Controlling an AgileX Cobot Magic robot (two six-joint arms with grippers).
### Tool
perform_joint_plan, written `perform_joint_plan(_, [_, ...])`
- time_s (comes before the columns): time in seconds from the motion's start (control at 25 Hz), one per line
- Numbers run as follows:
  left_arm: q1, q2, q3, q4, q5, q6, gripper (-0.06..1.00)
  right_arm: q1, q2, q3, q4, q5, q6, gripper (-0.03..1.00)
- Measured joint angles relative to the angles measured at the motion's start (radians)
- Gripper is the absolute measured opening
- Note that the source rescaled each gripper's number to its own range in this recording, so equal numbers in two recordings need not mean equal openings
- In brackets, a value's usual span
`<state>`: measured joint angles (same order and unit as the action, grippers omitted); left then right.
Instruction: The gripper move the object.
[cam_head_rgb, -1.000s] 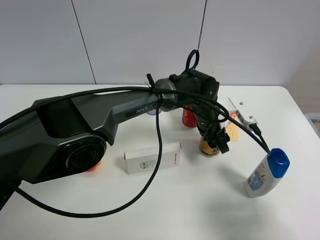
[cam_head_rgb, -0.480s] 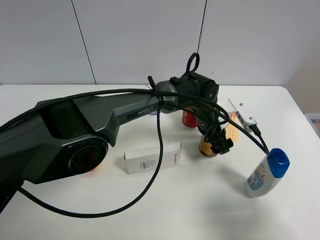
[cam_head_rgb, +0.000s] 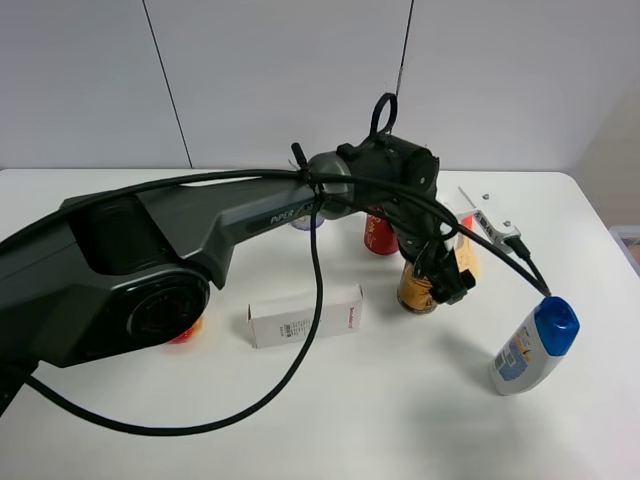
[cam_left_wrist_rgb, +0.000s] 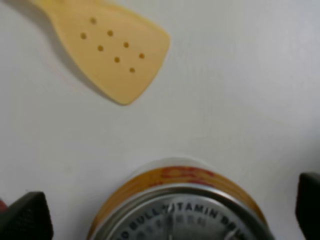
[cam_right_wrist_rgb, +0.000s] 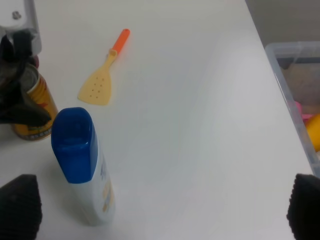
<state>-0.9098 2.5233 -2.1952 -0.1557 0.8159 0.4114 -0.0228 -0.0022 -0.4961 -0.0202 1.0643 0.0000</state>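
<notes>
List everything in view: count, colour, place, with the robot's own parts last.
gold can: one, gold-yellow, upright right of the table's middle, within the left claw
red can: one, red, upright behind the gold can
box: one, white, lying flat left of the gold can
bottle: one, white with blue cap, standing at the table's right front
spatula: one, yellow with orange handle, flat, right of the gold can
orange-red thing: one, mostly hidden under the left arm
bin: one, clear, past the table's right edge
table: one, white, under the items
left claw: one, black, open around the gold can
right claw: one, black, open, empty, over the table's right side
</notes>
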Motion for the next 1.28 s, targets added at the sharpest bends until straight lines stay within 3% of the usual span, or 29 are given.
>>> perform_joint_plan(0.4, [0.000,-0.141,0.000,0.004,0.004,-0.067,1.00,0.000,0.000,0.000,0.000,0.000,0.000,1.00])
perform_joint_plan(0.64, [0.040,-0.280,-0.002,0.089,0.034,-0.130,1.00,0.000,0.000,0.000,0.000,0.000,0.000,1.00])
perform_joint_plan(0.8, [0.150,-0.347,-0.006,0.166,0.095,-0.144,1.00,0.000,0.000,0.000,0.000,0.000,0.000,1.00])
perform_joint_plan(1.04, [0.399,-0.459,-0.006,0.227,0.254,-0.181,1.00,0.000,0.000,0.000,0.000,0.000,0.000,1.00])
perform_joint_plan(1.28, [0.641,-0.553,-0.006,0.275,0.292,-0.189,1.00,0.000,0.000,0.000,0.000,0.000,0.000,1.00])
